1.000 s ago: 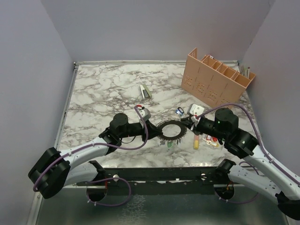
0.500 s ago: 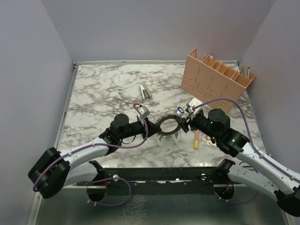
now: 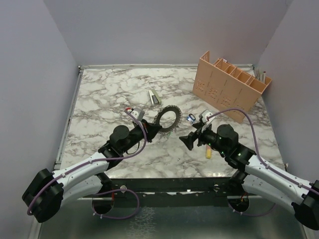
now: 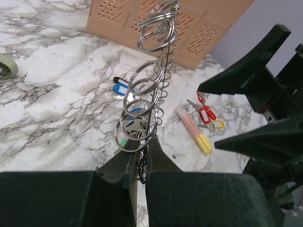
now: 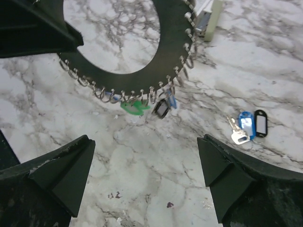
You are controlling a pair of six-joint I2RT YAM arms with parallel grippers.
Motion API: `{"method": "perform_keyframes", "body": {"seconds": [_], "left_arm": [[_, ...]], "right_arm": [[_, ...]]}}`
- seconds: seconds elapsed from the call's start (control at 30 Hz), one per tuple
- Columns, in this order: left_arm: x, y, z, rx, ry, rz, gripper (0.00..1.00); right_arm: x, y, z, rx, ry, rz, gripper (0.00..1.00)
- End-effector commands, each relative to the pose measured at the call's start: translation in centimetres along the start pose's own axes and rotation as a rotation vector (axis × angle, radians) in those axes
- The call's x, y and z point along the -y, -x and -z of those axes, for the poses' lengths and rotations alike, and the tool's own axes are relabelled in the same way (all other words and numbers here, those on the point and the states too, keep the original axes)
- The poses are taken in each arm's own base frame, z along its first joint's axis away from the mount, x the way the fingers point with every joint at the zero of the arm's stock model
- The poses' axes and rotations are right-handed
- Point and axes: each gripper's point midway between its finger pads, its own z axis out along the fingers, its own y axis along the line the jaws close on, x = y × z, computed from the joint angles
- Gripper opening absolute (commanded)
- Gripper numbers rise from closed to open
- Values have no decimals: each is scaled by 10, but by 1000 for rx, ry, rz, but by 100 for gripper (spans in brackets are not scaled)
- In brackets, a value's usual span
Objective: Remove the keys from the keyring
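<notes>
Keyring (image 5: 174,42) in left gripper (image 3: 154,129), centre table; right gripper (image 3: 189,135) right of it, apart; rack (image 3: 229,82) behind right.

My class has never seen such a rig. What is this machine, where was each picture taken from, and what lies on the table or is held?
Two robot arms are bolted at the near edge of a marble table. One picture looks down from above; the other two come from a camera on each wrist. The left hand grips a large keyring by its edge, small keys dangling from it. The right hand is open and holds nothing. On the table lie a blue key, a pink-yellow marker and an orange rack.
</notes>
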Motion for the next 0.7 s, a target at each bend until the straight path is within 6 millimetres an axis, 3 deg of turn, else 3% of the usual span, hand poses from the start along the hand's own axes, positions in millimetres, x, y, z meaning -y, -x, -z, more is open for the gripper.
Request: {"method": "perform_keyframes", "body": {"seconds": [0.0,0.13,0.43,0.67], "left_arm": [[-2,21,1,91,38,72,0],[-9,19,-1,92,82,114,0],[-13,21,1,109,103,148,0],[-9,22,2,108,89,163,0]], "right_arm": [[-31,0,-8,44,169,-48,100],[-50,-13,-22,21,272,-77,93],[-87,-12,-47,170,298,-70,79],[-94,-16,-61,224,286,-103,72]]}}
